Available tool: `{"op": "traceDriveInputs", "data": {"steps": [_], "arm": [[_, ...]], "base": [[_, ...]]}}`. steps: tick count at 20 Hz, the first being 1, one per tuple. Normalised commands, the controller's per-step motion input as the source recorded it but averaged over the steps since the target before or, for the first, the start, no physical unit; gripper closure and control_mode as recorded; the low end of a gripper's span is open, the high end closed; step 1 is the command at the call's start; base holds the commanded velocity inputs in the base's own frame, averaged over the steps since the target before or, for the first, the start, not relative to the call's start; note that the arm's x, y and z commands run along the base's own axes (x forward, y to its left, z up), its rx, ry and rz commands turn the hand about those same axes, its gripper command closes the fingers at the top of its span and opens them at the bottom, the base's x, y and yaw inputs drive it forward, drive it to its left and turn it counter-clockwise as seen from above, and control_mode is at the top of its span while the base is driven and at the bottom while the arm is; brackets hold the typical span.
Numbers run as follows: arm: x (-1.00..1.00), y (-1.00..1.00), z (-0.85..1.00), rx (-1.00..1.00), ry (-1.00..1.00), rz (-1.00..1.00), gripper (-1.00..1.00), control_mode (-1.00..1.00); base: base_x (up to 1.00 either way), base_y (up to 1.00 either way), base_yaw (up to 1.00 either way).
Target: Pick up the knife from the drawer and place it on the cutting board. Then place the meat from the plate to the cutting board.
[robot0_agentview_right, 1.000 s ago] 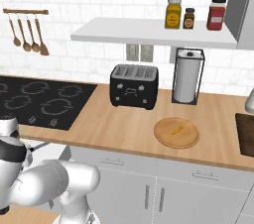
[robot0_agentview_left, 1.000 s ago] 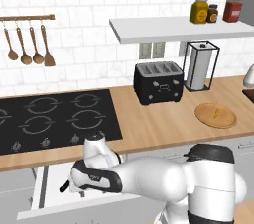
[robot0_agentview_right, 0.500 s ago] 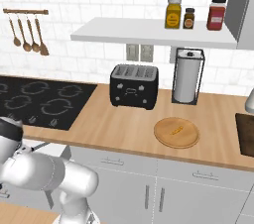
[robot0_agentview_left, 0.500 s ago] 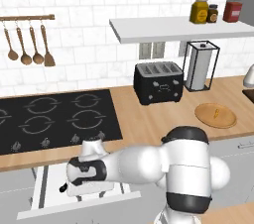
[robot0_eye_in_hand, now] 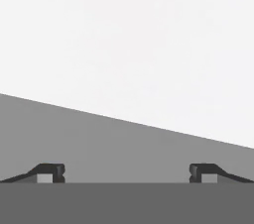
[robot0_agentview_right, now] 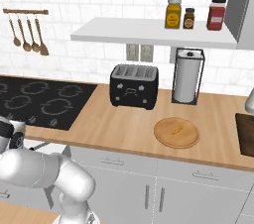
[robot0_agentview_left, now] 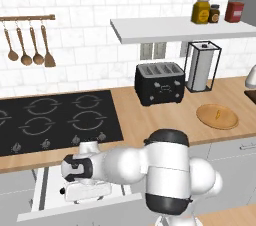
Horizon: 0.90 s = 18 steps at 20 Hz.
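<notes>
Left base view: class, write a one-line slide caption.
Robot arm reaches into the open drawer below the stove; meat waits on the plate.

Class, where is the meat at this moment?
The meat lies on the plate on the counter, right of the toaster and in front of the paper towel holder.

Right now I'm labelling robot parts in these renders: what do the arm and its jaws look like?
The arm is glossy white with rounded, bulbous links and black bands at the joints. The gripper ends in two small dark jaws with pale grey inner faces. No cables or markings show.
</notes>
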Motion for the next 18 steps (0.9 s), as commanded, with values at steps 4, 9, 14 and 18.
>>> {"op": "traceDriveInputs", "data": {"steps": [4, 9, 14, 18], "arm": [[-0.31, 0.23, -0.25, 0.0, 0.08, 0.06, -1.0, -1.0], [-0.55, 0.2, -0.15, 0.0, 0.12, 0.09, -1.0, -1.0], [-0.61, 0.15, -0.17, 0.0, 0.17, 0.12, -1.0, -1.0], [-0.65, 0.13, -0.16, 0.0, 0.2, 0.13, -1.0, -1.0]], "base": [[0.0, 0.0, 0.0], [0.0, 0.0, 0.0], [0.0, 0.0, 0.0], [0.0, 0.0, 0.0]]}}
